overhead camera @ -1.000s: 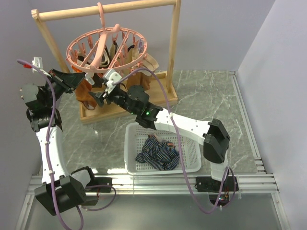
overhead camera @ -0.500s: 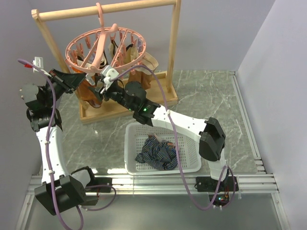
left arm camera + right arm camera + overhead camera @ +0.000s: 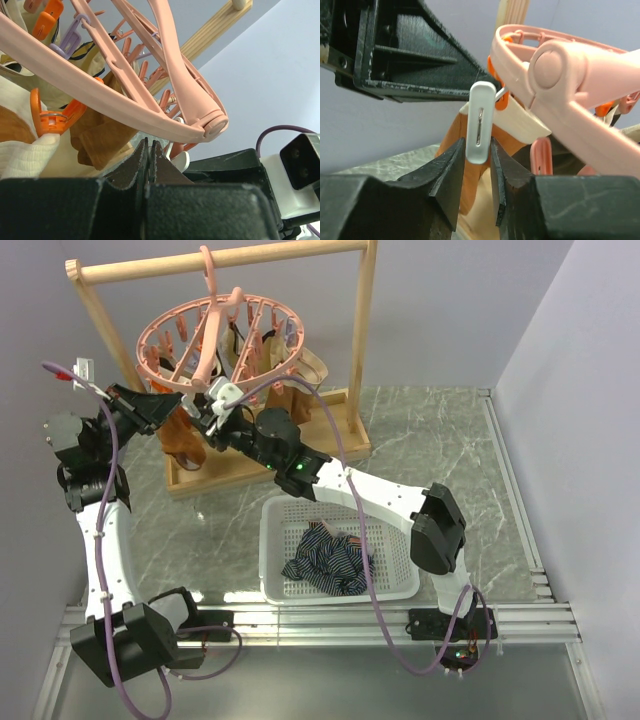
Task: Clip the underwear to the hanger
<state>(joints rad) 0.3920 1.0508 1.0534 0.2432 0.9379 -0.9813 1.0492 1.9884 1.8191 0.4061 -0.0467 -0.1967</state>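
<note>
The pink ring hanger (image 3: 220, 340) hangs by its hook from the wooden rack, and its rim shows in the left wrist view (image 3: 125, 107) and the right wrist view (image 3: 580, 95). The navy striped underwear (image 3: 330, 562) lies in the white basket, away from both grippers. My right gripper (image 3: 208, 420) is under the ring's near-left edge. It (image 3: 478, 142) is closing on the lower end of a white clip (image 3: 480, 120) hanging from the rim. My left gripper (image 3: 165, 403) faces it from the left, just below the rim, and is shut (image 3: 149, 144) on the clip.
The wooden rack frame (image 3: 360, 350) stands at the back on its base. Brown and tan garments (image 3: 185, 435) hang from clips on the ring. The white basket (image 3: 270, 540) sits in front of the rack, under my right arm.
My right gripper has barely moved and is still at the ring's near-left edge. The ring has shifted slightly. My left arm has barely moved.
</note>
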